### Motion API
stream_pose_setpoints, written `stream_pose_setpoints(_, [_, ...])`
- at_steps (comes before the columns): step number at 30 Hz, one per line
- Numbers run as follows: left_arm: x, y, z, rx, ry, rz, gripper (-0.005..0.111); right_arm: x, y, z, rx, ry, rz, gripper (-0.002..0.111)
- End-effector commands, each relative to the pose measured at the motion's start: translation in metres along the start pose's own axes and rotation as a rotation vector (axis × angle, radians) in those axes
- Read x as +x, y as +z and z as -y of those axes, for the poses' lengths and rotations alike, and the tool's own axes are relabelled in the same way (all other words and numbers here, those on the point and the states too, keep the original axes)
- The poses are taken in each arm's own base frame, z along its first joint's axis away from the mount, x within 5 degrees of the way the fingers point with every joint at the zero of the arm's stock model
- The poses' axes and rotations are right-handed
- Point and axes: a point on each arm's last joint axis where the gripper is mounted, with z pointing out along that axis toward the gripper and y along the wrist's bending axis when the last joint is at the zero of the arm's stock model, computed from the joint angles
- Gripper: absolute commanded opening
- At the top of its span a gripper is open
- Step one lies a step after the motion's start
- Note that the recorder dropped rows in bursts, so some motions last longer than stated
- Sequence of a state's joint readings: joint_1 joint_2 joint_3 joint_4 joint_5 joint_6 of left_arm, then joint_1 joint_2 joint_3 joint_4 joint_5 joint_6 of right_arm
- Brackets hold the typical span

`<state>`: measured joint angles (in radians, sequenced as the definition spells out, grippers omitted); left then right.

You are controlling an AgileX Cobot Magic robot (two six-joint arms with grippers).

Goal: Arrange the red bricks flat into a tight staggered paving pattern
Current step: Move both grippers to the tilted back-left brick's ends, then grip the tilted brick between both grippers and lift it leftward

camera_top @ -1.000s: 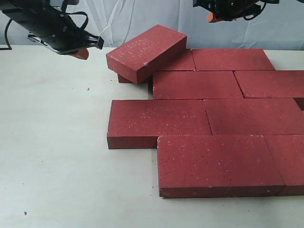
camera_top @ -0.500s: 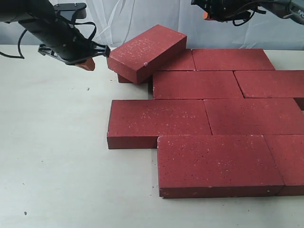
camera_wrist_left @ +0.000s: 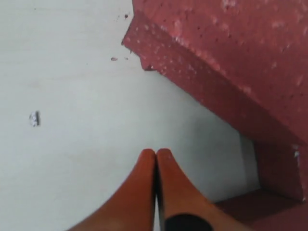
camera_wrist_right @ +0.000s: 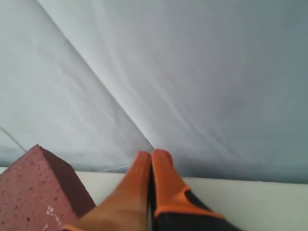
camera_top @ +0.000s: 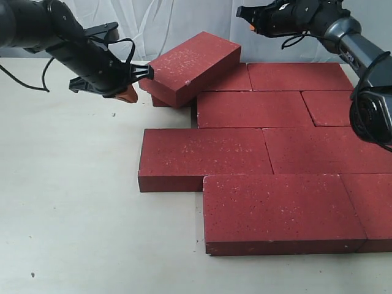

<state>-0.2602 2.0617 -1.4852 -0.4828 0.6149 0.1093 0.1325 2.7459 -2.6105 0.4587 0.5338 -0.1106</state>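
Lying on the pale, smooth tabletop [camera_top: 73, 202] are rough, pale-speckled, dark-red rectangular paving bricks [camera_top: 282, 211], nine in all. Eight are sitting flat in four staggered rows of two, and the ninth, a tilted brick [camera_top: 187, 64], is leaning on the back-left one. The left gripper [camera_top: 127, 94], its smooth orange fingers [camera_wrist_left: 144, 192] pressed together, is hovering just beside the tilted brick's low end. The right gripper [camera_top: 250, 27], likewise pinched closed on nothing, is hanging above the back row, before a creased grey backdrop [camera_wrist_right: 192, 72].

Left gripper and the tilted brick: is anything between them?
No, only bare table lies between the left gripper and the tilted brick, per the left wrist view.
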Motion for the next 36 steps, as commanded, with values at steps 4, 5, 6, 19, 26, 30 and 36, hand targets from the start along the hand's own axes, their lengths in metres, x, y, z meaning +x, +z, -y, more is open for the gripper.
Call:
stream_pose_setpoints(4, [-0.012, 0.011, 0.004, 0.044, -0.063, 0.058, 0.0, 0.012, 0.01, 0.007, -0.005, -0.012, -0.007, -0.001])
stream_pose_setpoints(5, [-0.012, 0.011, 0.004, 0.044, -0.063, 0.058, 0.0, 0.014, 0.012, 0.006, -0.009, -0.024, -0.016, -0.001])
stream_pose_setpoints(6, [-0.012, 0.011, 0.004, 0.047, -0.067, 0.058, 0.0, 0.017, 0.013, 0.005, -0.012, -0.026, -0.028, -0.001])
stream_pose_setpoints(19, [-0.014, 0.011, 0.003, 0.043, -0.067, 0.073, 0.0, 0.032, 0.003, -0.013, -0.167, -0.104, -0.264, -0.001])
stream_pose_setpoints(26, [-0.014, 0.009, -0.006, 0.014, -0.044, 0.06, 0.0, 0.012, -0.025, -0.031, -0.221, -0.157, -0.336, -0.001])
stream_pose_setpoints(30, [-0.019, 0.002, -0.025, -0.003, -0.079, 0.054, 0.0, -0.002, -0.046, -0.043, -0.258, -0.192, -0.383, -0.001])
stream_pose_setpoints(36, [-0.024, -0.027, -0.046, -0.024, -0.096, 0.031, 0.0, -0.01, -0.072, -0.06, -0.316, -0.256, -0.477, -0.001])
